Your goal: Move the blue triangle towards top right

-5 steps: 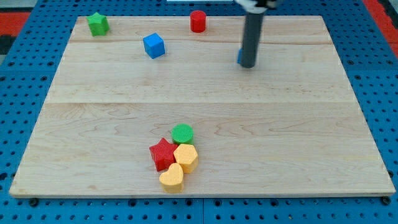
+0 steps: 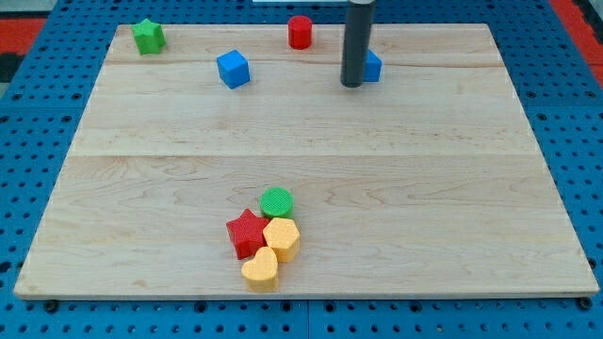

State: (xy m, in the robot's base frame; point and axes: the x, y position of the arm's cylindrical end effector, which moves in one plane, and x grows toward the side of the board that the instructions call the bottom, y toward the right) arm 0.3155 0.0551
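Nearest the view's bottom there's a tight cluster: yellow heart (image 2: pixel 260 270), yellow hexagon (image 2: pixel 282 238), red star (image 2: pixel 246 233) and green circle (image 2: pixel 276 201), all touching or as good as. None of that matters for this job, it's well apart from the action.

Further up, the blue cube (image 2: pixel 233 69) sits left of centre, and my tip (image 2: pixel 351 83) is planted on the board (image 2: pixel 141 188) just beside the blue triangle (image 2: pixel 371 66), on its left-and-bottom side. The rod covers only the block's left part, so the rest pokes out on the rod's right. There's no pincer on this rig, just the bare rod, so nothing to spread or pinch.

The triangle is in the upper middle of the board, right of centre. Honestly can't tell which way it points or where its long axis runs, with its left part hidden.

For the push: I'd say my tip's on roughly the correct side, since top right is the opposite direction. Keep the contact centred on the block, or it'll probably spin off sideways. Go slow, there's not much board left toward the top edge.

Farthest back: red cylinder (image 2: pixel 300 32) near the top edge, green star (image 2: pixel 148 36) in the top left corner.
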